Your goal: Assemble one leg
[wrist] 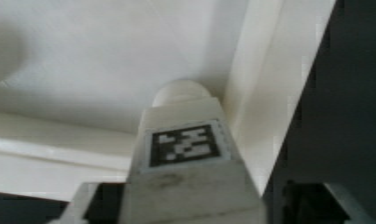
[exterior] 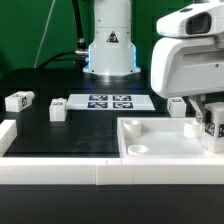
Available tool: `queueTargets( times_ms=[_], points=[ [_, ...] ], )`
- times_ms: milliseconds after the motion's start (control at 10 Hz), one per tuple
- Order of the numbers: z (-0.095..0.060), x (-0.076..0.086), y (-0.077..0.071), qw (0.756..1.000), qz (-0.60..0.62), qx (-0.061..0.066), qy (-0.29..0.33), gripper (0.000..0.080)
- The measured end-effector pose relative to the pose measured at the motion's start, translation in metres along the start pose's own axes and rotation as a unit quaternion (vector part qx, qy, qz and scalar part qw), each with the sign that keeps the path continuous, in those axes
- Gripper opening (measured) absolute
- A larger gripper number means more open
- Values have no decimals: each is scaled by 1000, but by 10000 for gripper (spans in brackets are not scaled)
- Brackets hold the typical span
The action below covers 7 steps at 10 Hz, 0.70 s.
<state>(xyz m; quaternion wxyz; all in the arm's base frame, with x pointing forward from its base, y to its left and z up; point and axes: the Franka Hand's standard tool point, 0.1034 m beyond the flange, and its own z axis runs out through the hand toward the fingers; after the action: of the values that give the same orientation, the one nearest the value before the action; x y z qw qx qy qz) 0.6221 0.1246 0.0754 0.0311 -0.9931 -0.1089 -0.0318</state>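
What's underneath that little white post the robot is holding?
The white tray lies under the leg, whose tip sits beside the tray's raised rim. The leg covers the spot right below its tip, so any socket or contact there cannot be seen.

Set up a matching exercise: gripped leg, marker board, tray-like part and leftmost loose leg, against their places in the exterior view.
1 gripped leg
2 marker board
3 tray-like part
4 leftmost loose leg

A middle of the view, lying flat
B far left, lying loose
C far right, clamped in the gripper
D front right, below the gripper

Pairs: 1-C, 2-A, 3-D, 4-B
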Motion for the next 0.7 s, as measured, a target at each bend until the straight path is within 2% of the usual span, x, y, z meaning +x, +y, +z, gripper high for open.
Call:
queueTargets(
  times_ms=[100,400,600,700],
  points=[
    [0,0,3,1000,6,-1,0,295],
    [0,-1,5,999,47,2,-2,295],
    [-1,-1,7,985,173,5,-1,294],
    [0,-2,8,972,236,14,-2,294]
  ],
)
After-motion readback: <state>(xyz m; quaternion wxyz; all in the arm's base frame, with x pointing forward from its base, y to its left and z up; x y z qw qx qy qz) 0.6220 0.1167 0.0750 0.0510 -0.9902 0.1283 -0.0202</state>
